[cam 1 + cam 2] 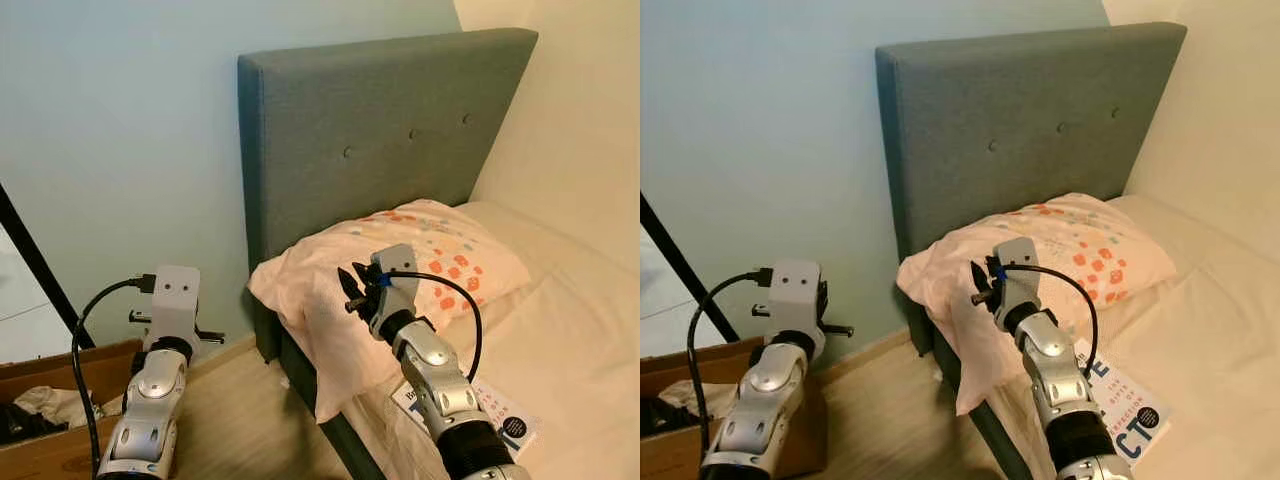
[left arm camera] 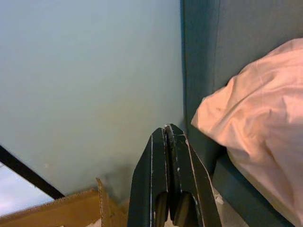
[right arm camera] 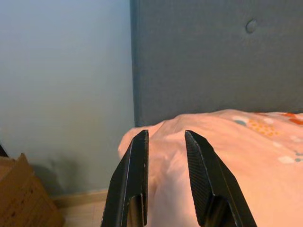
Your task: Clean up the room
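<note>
Nearest the camera, a white paperback book with dark lettering [image 1: 1118,415] was seen lying flat on the cream sheeted mattress [image 1: 580,330], partly hidden under the right forearm. In the cardboard box [image 1: 60,400] on the wooden floor, crumpled items were visible beside the left arm.

The left gripper [image 2: 166,137] was held in the air beside the bed, its black fingers pressed together on nothing. The right gripper [image 3: 165,142] was raised over the near corner of the peach pillow with orange and blue spots [image 1: 400,270], its fingers parted with a gap between them and nothing held.

The step in hand was judged to be the straightening of the pillow, which hung askew over the bed's edge against the grey upholstered headboard with buttons [image 1: 380,130]. The next move would call for the parted fingers to be lowered onto the overhanging corner and closed on the fabric.

The parted state of the right fingers was made plain in the right wrist view, whereas in the head views they were foreshortened and dark. The book was given by the head views, not by the wrist views.
</note>
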Controlling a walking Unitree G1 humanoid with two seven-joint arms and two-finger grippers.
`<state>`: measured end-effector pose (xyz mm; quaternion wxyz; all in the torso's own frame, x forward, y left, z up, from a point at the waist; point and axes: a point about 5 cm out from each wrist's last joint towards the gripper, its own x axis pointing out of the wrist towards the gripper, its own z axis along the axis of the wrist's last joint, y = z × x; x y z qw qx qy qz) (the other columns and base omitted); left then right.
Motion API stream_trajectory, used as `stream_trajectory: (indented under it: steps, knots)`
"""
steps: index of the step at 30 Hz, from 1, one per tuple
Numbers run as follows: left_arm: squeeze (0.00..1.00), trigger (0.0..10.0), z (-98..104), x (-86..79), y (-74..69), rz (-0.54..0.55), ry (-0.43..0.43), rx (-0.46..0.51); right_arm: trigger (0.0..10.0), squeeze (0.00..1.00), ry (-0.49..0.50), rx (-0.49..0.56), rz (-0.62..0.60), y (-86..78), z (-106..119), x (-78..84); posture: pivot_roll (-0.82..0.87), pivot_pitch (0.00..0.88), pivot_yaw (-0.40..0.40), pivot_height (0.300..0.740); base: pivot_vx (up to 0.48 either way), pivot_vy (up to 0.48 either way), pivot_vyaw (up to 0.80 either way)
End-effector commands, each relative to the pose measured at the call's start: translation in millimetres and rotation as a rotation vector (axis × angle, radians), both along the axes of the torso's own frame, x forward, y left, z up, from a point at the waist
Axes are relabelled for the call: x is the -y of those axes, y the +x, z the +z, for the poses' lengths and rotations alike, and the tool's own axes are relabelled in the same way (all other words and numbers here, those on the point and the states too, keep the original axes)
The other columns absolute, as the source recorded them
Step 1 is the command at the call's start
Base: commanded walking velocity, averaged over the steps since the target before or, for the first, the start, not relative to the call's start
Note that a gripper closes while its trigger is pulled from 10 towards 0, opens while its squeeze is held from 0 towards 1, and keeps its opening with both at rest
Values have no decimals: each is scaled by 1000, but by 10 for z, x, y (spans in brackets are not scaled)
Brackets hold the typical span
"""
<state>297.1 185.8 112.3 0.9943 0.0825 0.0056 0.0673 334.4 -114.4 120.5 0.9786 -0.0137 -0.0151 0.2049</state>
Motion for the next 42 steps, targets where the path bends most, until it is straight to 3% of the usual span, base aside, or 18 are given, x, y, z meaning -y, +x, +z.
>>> stream_trajectory:
  steps: [1,29,38,42]
  knots:
    - [0,10000,-38,1,-11,-7,4,-13,10000,0,11,21,-3,-11,22,7,-9,0,-53,660,0,0,0]
    - [0,10000,-27,5,14,-14,7,-5,10000,0,20,56,-7,-14,62,18,-14,0,-43,660,0,0,0]
    - [0,10000,-29,-3,8,-10,9,-5,10000,0,7,56,9,-20,52,-8,-11,0,-45,705,0,0,0]
    - [0,10000,-32,-4,7,-8,8,-5,10000,0,10,60,-1,-15,48,-3,-11,0,-45,705,0,0,0]
